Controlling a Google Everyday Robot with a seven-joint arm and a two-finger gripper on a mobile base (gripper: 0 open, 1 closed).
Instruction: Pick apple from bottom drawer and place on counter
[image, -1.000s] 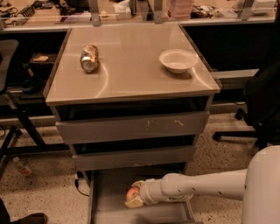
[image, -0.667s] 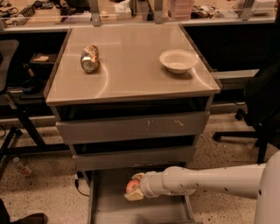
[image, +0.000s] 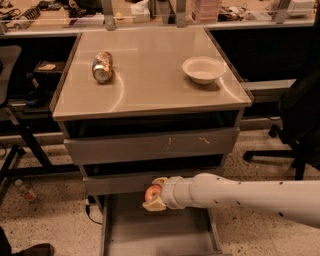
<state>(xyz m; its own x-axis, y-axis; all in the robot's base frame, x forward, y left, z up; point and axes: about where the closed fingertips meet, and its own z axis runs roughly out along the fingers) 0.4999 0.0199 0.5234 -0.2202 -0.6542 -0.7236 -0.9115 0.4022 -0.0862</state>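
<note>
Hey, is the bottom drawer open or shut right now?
Open. The bottom drawer is pulled out with its grey floor showing; the gripper holds the apple just over its back end.

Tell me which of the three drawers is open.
The bottom drawer: pulled out, floor showing; the top drawer and middle drawer show only fronts. The tool holds the apple over it.

red-orange apple clasped in tool, above open bottom drawer

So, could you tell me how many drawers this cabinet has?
3: top drawer and middle drawer under the counter; bottom drawer pulled open, hand holding the apple above it.
</note>
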